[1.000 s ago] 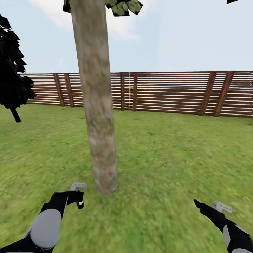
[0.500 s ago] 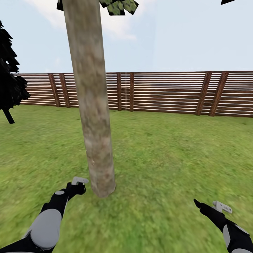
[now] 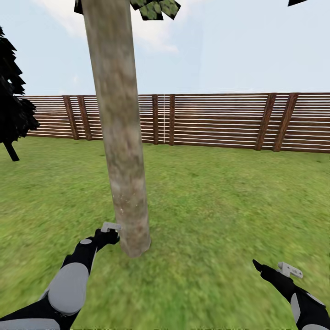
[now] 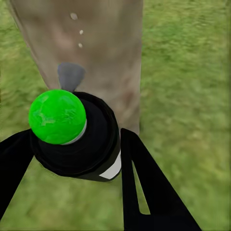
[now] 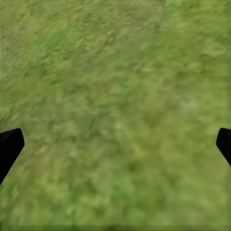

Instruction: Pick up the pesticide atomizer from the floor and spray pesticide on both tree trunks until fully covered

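One of the trees stands close in front of me, and its thick grey-brown tree trunk [image 3: 121,137] meets the lawn at centre-left. My left gripper [image 3: 110,233] is low beside the trunk's base, almost touching the bark. It is shut on the pesticide atomizer [image 4: 91,144], a dark bottle with a bright green cap [image 4: 57,115] and a white label patch [image 4: 113,168], held between the black fingers [image 4: 149,187]. The cap end faces the trunk [image 4: 96,48], where a few pale droplets show on the bark. My right gripper [image 3: 256,265] hangs open over bare grass, fingertips [image 5: 9,144] wide apart.
A brown slat fence [image 3: 220,121] closes the garden at the back. A dark leafy tree [image 3: 13,110] stands at the far left. Green lawn [image 3: 220,206] spreads around the trunk, with open room to the right.
The view shifted slightly at first, then held still. My left gripper, holding the atomizer, has moved forward and up to the trunk's base. The right arm has not moved.
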`<state>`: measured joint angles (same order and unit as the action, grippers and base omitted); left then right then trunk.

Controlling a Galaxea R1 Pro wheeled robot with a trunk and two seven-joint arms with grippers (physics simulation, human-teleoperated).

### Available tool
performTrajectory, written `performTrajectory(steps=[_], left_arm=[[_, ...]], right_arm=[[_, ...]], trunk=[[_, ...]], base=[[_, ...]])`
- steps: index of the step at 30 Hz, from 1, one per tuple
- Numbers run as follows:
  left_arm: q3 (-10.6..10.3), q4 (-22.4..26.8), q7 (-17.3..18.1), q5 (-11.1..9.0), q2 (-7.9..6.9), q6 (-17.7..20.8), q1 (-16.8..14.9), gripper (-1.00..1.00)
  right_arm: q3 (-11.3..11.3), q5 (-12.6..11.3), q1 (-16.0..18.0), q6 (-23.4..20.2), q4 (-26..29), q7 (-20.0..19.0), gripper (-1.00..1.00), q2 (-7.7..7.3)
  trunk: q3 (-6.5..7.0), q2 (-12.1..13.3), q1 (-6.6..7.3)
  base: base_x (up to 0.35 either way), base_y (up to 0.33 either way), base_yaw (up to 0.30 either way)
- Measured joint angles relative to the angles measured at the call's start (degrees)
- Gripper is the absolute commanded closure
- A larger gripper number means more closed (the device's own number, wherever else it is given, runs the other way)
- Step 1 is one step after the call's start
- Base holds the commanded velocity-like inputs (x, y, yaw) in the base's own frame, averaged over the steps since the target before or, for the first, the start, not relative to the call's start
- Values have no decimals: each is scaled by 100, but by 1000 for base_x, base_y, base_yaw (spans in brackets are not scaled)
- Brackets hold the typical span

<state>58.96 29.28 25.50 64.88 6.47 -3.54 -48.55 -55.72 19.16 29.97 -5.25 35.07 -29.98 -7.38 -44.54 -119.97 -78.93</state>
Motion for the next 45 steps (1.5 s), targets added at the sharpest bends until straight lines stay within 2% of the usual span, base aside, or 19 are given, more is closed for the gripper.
performTrajectory(steps=[10, 15, 24, 26, 27, 28, 29, 30, 31, 32, 34, 37, 39, 43, 45], left_arm=[[28, -47, -13, 25, -9, -37, 7, 100], [-5, -233, -6, -6, 9, -274, -47, 100], [-24, -227, 185, 2, 30, 1226, -1097, 100], [-353, -174, 416, 14, 24, 1888, -1355, 100], [-677, -67, 531, 18, 27, 2259, -1417, 100], [-1105, 111, 727, 15, 29, 2624, -1449, 100], [-1397, 255, 917, 17, 29, 2840, -1462, 100], [-2023, 655, 1541, -1, 30, 3284, -1468, 100], [-2439, 976, 2044, -9, 27, 3619, -1478, 100], [-2803, 1250, 2410, -2, 23, 3874, -1480, 100], [-3326, 1528, 2711, 20, 16, 4212, -1482, 100], [-3809, 1615, 2803, 25, 13, 4624, -1482, 100], [-4048, 1629, 2821, 26, 13, 4722, -1482, 100], [-4180, 1733, 2932, 36, 12, 4868, -1487, 100], [-4270, 1901, 3199, 116, 13, 4899, -1542, 100]], right_arm=[[0, 0, 0, -1, 0, 1, -100, 0], [0, 0, 0, 1, 0, 1, -100, 0], [0, 0, 0, 2, 0, 1, -100, 0], [0, 0, 0, 2, 0, 1, -100, 0], [0, 0, 0, 3, 0, 1, -100, 0], [0, 0, 0, 2, 0, 1, -100, 0], [0, 0, 0, 0, 0, 1, -100, 0], [0, 0, 0, 1, 0, 1, -100, 0], [0, 0, 0, 2, 0, 1, -100, 0], [0, 0, 0, 0, 0, 1, -100, 0], [0, 0, 0, 2, 0, 1, -100, 0], [0, 0, 0, 0, 0, 1, -100, 0], [0, 0, 0, 4, 0, 1, -100, 0], [0, 0, 0, 3, 0, 1, -100, 0], [0, 0, 0, 2, 0, 1, -100, 0]], trunk=[[0, 0, 0], [0, 0, 0], [1, 0, 0], [1, 0, 1], [1, -1, 1], [1, -1, 1], [1, -1, 1], [1, -1, 1], [1, -1, 1], [1, -1, 1], [0, 0, 0], [0, 0, 0], [0, 0, 0], [0, 0, 0], [0, -1, 0]], base=[[-204, 0, 0], [-3, 0, 0], [0, 0, 0], [0, 0, 0], [0, 0, 0], [0, 0, 0], [0, 0, 0], [0, 0, 0], [0, 0, 0], [0, 0, 0], [0, 0, 0], [0, 0, 0], [0, 0, 0], [0, 0, 0], [0, 0, 0]])
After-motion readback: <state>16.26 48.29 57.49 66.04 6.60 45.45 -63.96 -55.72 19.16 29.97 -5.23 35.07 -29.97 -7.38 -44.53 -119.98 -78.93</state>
